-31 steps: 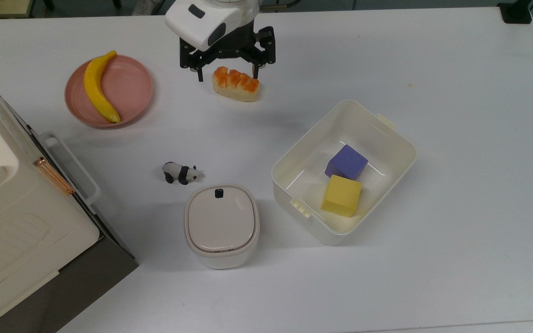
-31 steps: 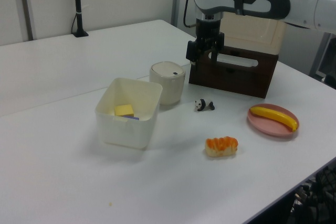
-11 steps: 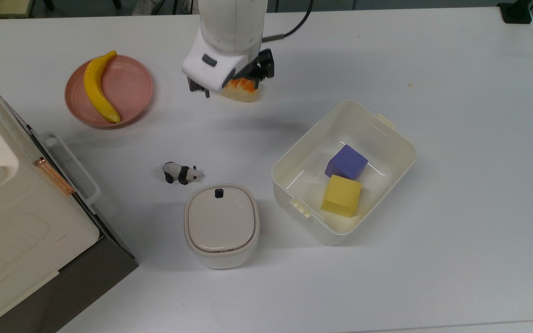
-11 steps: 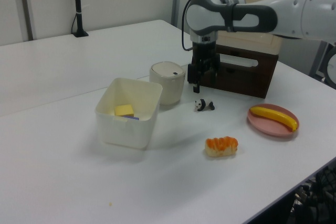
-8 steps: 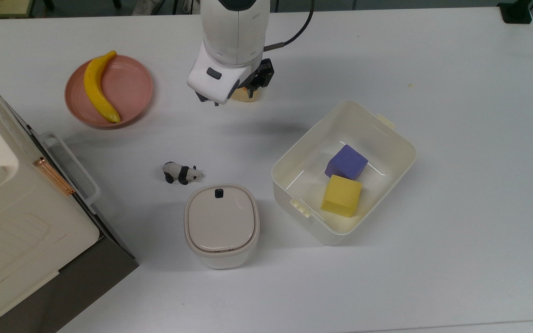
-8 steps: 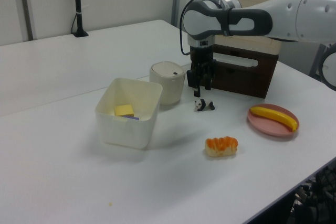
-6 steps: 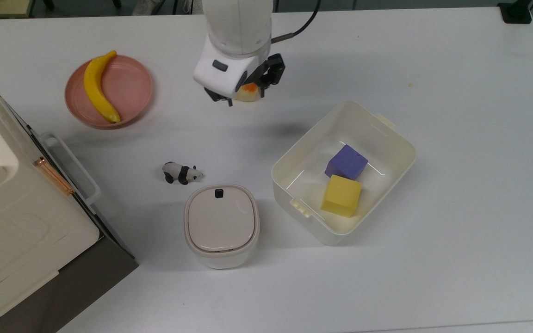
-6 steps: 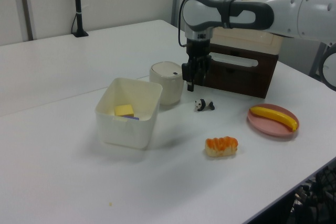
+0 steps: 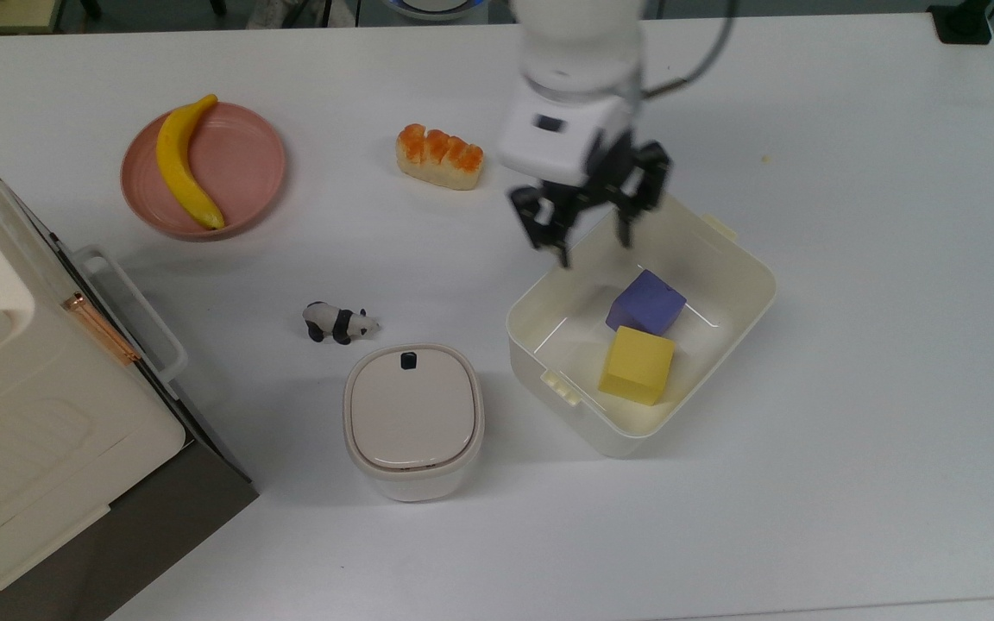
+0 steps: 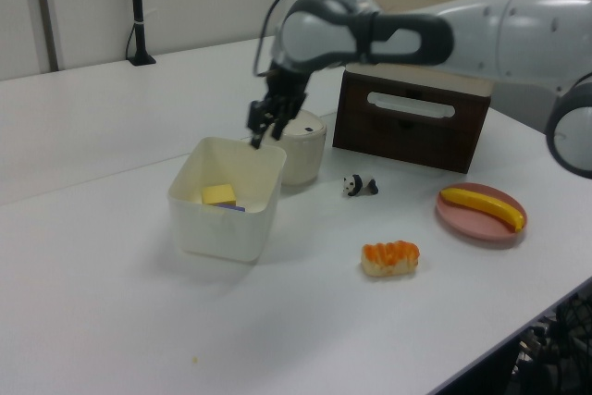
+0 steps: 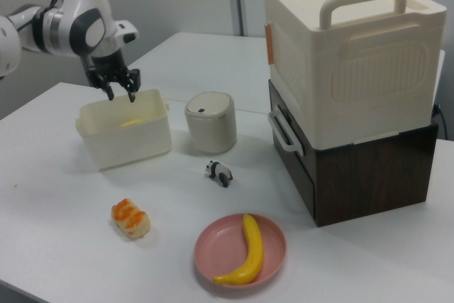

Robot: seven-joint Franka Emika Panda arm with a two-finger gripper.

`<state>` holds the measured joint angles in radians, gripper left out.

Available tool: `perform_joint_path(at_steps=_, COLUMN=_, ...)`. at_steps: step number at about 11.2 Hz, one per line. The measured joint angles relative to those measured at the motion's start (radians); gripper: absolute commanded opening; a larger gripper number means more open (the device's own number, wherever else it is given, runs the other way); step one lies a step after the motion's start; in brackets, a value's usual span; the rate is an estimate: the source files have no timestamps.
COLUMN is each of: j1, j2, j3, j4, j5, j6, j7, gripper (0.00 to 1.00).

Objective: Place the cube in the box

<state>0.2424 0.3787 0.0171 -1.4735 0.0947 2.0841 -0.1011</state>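
The cream box [image 9: 743, 259] stands on the white table, on the top view's right. Two cubes lie inside it, a purple cube [image 9: 645, 302] and a yellow cube [image 9: 637, 365] touching side by side. My gripper [image 9: 594, 244] hovers over the box's far-left rim in the top view, open, with nothing between its fingers. In the left view the gripper [image 10: 264, 132] hangs above the box's [image 10: 222, 228] back corner, and the yellow cube [image 10: 219, 194] shows inside. In the right view the gripper [image 11: 119, 94] is just above the box [image 11: 124, 140].
A bread roll [image 9: 439, 157] lies to the top view's left of the gripper. A banana [image 9: 182, 164] rests on a pink plate [image 9: 247, 164]. A toy panda [image 9: 339, 323] and a lidded white container [image 9: 412, 421] sit near the box. Stacked crates [image 9: 40, 414] fill the top view's left edge.
My gripper has swung from above the bread roll to the box's rim, toward the top view's right and bottom. The bread roll is uncovered again. The cubes have not moved.
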Motion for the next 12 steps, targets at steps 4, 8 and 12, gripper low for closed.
perform_joint_path(at_steps=4, j1=0.073, j2=0.078, j3=-0.01, j4=0.011, j5=-0.002, j6=0.075, j7=0.05, gripper=1.0)
perform_joint_path(at_steps=8, j1=-0.037, j2=-0.044, j3=-0.028, j4=0.037, j5=-0.004, j6=-0.135, j7=0.049, gripper=1.0)
perform_joint_path(at_steps=12, j1=-0.203, j2=-0.142, j3=-0.027, j4=0.031, j5=-0.046, j6=-0.419, j7=0.047, gripper=1.0)
